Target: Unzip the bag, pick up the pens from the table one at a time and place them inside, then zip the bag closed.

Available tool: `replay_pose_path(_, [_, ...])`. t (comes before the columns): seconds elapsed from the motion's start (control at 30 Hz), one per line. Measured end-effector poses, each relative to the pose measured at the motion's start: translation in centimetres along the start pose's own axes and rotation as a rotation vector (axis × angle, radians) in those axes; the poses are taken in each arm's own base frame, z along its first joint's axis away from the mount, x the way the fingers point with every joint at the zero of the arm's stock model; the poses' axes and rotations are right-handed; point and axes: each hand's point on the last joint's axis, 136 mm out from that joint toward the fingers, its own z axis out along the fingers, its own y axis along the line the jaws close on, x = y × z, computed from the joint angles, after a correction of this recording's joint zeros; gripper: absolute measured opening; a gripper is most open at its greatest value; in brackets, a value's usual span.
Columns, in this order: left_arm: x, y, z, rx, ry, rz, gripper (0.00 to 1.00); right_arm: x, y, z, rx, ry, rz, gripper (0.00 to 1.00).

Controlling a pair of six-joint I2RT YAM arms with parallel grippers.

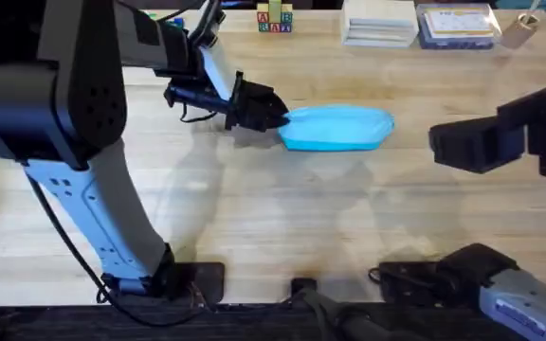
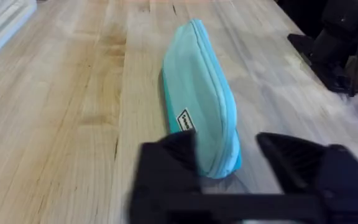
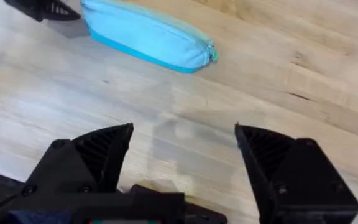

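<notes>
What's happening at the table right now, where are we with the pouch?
The left gripper is at one end of the light blue bag, its jaws open on either side of that end. The bag lies flat on the table and its zipper looks closed along the whole length. The right gripper hangs above bare wood a little way off the bag's other end, jaws open and empty. No pens lie on the table near the bag.

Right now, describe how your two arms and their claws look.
Both arms are black with pale blue-white link covers. The left arm has a black cable running along it to its base. The left claw and right claw have chunky black fingers with ribbed inner faces. The right arm carries a small blue label.
</notes>
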Motion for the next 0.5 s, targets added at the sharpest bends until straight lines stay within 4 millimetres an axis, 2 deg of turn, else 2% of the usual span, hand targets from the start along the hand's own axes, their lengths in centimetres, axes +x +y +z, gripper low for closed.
replay_pose_path(0.03, [-0.02, 0.0, 0.0, 0.0, -0.001, 0.002, 0.168, 0.12, 0.0, 0.0, 0.0, 0.005, 0.0, 0.997])
replay_pose_path(0.17, [-0.15, 0.04, -0.15, -0.004, -0.011, -0.001, 0.805, 0.37, 0.03, 0.0, -0.002, 0.015, -0.001, 0.997])
replay_pose_path(0.2, [-0.19, 0.04, -0.18, -0.004, -0.013, -0.004, 0.936, 0.37, 0.03, 0.0, -0.002, 0.015, -0.001, 0.997])
replay_pose_path(0.27, [-0.18, 0.08, -0.24, -0.006, -0.014, -0.004, 0.988, 0.37, 0.03, 0.0, -0.002, 0.015, -0.001, 0.997])
replay_pose_path(0.5, [-0.24, 0.09, -0.27, -0.007, -0.017, -0.005, 0.992, 0.37, 0.03, 0.0, -0.002, 0.015, -0.001, 0.997])
